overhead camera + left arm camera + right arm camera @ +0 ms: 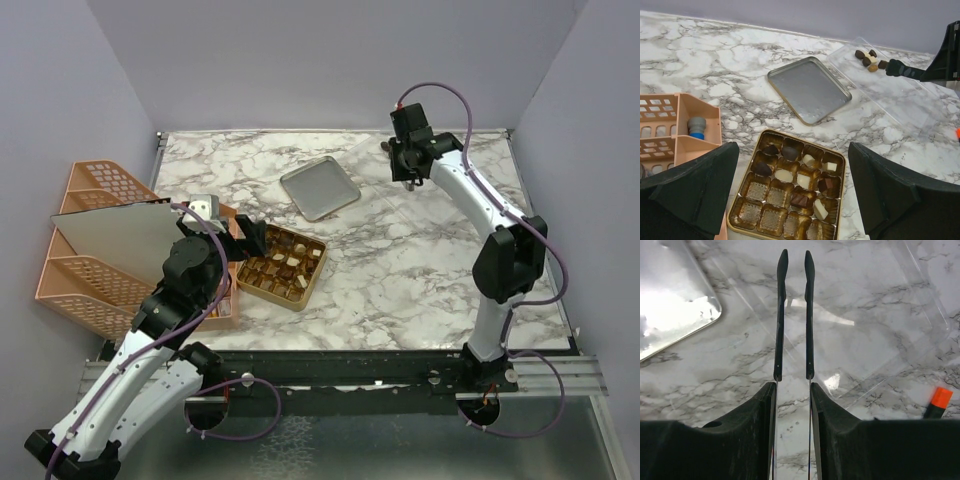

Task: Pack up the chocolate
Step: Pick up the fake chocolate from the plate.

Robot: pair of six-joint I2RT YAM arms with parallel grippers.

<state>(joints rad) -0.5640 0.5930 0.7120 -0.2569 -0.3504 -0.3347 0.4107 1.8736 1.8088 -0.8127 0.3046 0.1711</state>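
The golden-brown compartment tray [837, 160] [283, 265] holds several chocolate pieces [783, 175] in dark brown, light brown and cream-white, mostly in its far and right cells. A few loose chocolate pieces [867, 57] lie on a clear plastic sheet [900, 100] at the far right. My left gripper [794, 150] [250, 240] hangs open and wide over the tray's left side, holding nothing. My right gripper [793, 390] [408, 165] grips thin black-tipped tweezers [780, 315] above the clear sheet [865, 340]. The tweezer tips stand slightly apart with nothing between them.
A silver tin lid [807, 90] [320, 188] lies beyond the tray. A peach desk organiser [100, 250] [695, 107] stands at the left under a grey board [120, 230]. An orange-capped marker [939, 401] lies right of the tweezers. Walls close the sides and back.
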